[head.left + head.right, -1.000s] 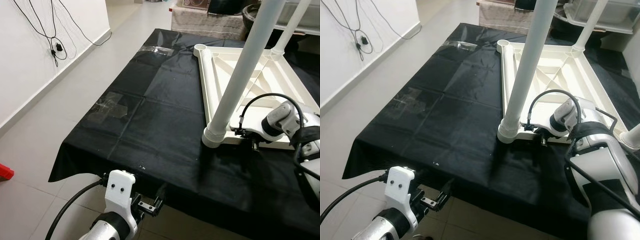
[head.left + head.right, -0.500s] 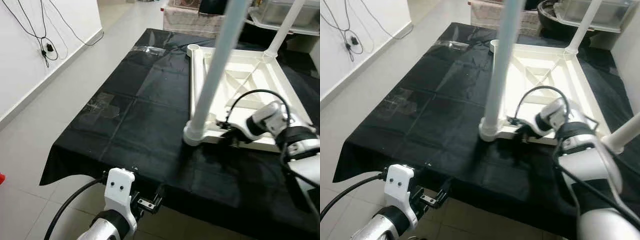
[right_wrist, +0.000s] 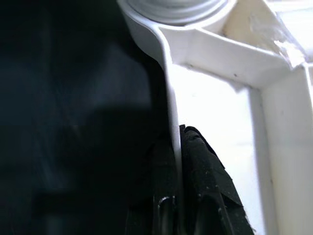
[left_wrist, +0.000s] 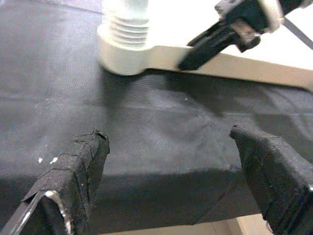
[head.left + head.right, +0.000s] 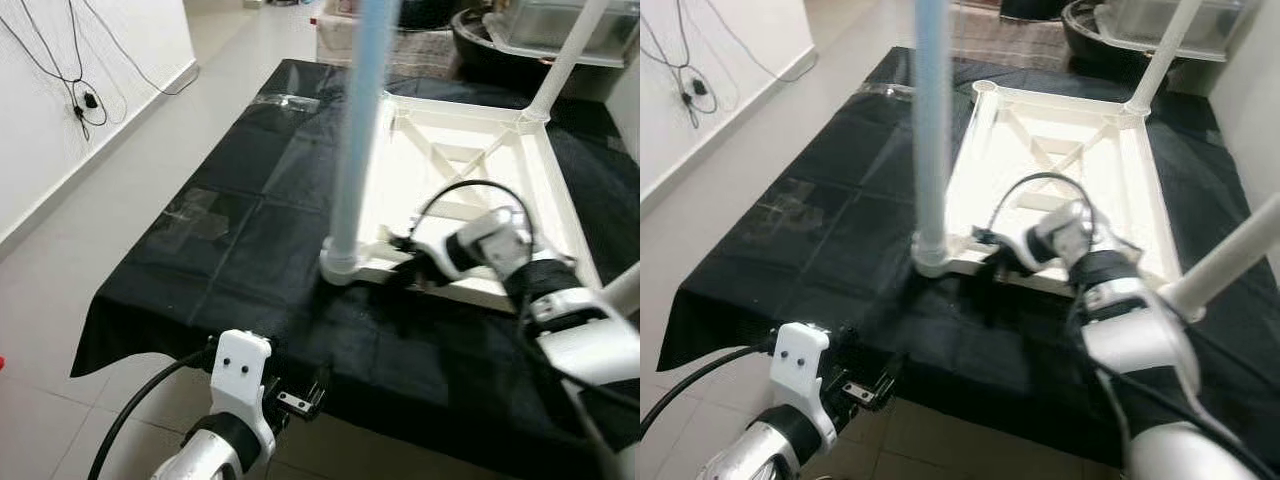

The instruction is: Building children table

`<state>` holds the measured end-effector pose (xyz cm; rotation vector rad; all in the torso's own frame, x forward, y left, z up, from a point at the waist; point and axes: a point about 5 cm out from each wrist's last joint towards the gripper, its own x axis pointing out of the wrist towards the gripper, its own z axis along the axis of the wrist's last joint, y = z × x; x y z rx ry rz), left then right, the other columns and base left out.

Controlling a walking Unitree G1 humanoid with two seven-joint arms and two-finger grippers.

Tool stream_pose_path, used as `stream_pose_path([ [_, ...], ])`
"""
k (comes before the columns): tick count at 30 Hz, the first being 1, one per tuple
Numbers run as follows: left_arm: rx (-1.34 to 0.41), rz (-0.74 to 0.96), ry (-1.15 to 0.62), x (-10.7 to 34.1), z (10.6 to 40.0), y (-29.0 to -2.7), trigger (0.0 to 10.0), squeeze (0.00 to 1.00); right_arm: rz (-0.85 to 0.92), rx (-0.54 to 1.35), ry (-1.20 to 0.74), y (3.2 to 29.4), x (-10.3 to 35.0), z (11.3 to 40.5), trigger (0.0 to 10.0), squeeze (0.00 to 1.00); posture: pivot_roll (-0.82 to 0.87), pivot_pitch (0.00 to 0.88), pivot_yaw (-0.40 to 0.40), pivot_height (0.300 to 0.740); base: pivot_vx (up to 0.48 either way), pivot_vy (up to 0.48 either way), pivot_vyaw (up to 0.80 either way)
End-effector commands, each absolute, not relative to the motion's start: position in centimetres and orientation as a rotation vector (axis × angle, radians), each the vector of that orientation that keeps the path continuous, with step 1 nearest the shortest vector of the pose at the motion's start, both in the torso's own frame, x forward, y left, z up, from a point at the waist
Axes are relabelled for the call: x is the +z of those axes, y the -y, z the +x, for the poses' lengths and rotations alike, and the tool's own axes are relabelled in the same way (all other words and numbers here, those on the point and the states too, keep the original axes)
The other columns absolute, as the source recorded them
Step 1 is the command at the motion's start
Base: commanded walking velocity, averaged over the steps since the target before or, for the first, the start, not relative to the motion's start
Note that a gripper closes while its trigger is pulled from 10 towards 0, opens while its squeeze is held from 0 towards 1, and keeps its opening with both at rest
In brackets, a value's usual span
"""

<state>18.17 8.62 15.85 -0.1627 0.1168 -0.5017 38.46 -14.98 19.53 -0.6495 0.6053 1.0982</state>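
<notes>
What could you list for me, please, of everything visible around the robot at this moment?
Table top: one, white, lying upside down on the black cloth, ribbed underside showing.
Table legs: three, white, standing up from the frame's corners; near left, far right, near right.
Black cloth: one, spread under the frame, draping over the near edge.
Clear tape patches: two, on the cloth's left part.
Cables: several, black, hanging on the white wall at left.
Storage box: one, translucent, behind the frame.
Right gripper: jaws closed on the frame's near rim, beside the near left leg.
Left gripper: jaws open, low in front of the cloth's near edge.
</notes>
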Motion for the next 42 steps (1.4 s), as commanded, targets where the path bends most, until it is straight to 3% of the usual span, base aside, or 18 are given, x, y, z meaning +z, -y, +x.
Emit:
stream_pose_path([
  [1, -0.496, -0.162, -0.146, 15.2, 18.1, -8.6, 10.0, 0.00, -0.587, 1.114, -0.636, 13.8, 17.7, 37.9, 0.0, 0.00, 0.17, 0.190, -0.034, 0.740, 0.000, 0.000, 0.00],
  [12, -0.498, -0.159, -0.141, 15.2, 18.2, -8.6, 10.0, 0.00, -0.496, 1.138, -0.559, 9.9, 18.2, 36.0, 0.0, 0.00, 0.17, 0.182, -0.034, 0.740, 0.000, 0.000, 0.00],
  [19, -0.498, -0.160, -0.141, 15.1, 18.3, -8.6, 10.0, 0.00, -0.521, 1.292, -0.558, 9.4, 18.1, 33.0, 0.0, 0.00, 0.17, 0.168, -0.035, 0.740, 0.000, 0.000, 0.00],
  [30, -0.500, -0.158, -0.143, 15.0, 18.3, -8.7, 10.0, 0.00, -0.559, 1.329, -0.552, 9.2, 18.0, 31.2, 0.0, 0.00, 0.17, 0.166, -0.038, 0.740, 0.000, 0.000, 0.00],
  [31, -0.499, -0.158, -0.143, 15.0, 18.4, -8.7, 10.0, 0.00, -0.574, 1.313, -0.556, 9.4, 17.9, 31.3, 1.6, 0.00, 0.17, 0.167, -0.038, 0.740, 0.000, 0.000, 0.00],
  [32, -0.499, -0.158, -0.143, 15.0, 18.4, -8.7, 10.0, 0.00, -0.581, 1.301, -0.562, 9.5, 17.8, 31.3, 10.0, 0.00, 0.17, 0.167, -0.038, 0.740, 0.000, 0.000, 0.00],
  [36, -0.499, -0.158, -0.143, 15.0, 18.4, -8.7, 10.0, 0.00, -0.590, 1.290, -0.565, 9.6, 17.7, 31.5, 10.0, 0.00, 0.17, 0.168, -0.037, 0.740, 0.000, 0.000, 0.00],
  [37, -0.499, -0.159, -0.143, 15.0, 18.4, -8.7, 10.0, 0.00, -0.601, 1.287, -0.566, 9.8, 17.8, 31.5, 10.0, 0.22, 0.17, 0.169, -0.037, 0.740, 0.000, 0.000, 0.00],
  [38, -0.499, -0.159, -0.143, 15.0, 18.4, -8.7, 10.0, 0.00, -0.601, 1.287, -0.566, 9.8, 17.8, 31.5, 10.0, 0.22, 0.17, 0.169, -0.037, 0.740, 0.000, 0.000, 0.00],
  [39, -0.499, -0.158, -0.143, 15.0, 18.4, -8.7, 10.0, 0.00, -0.611, 1.284, -0.568, 10.0, 17.8, 31.6, 10.0, 1.00, 0.17, 0.168, -0.037, 0.740, 0.000, 0.000, 0.00],
  [42, -0.498, -0.157, -0.143, 14.9, 18.5, -8.7, 10.0, 0.00, -0.624, 1.281, -0.571, 10.5, 18.1, 31.7, 10.0, 1.00, 0.17, 0.170, -0.037, 0.740, 0.000, 0.000, 0.00],
])
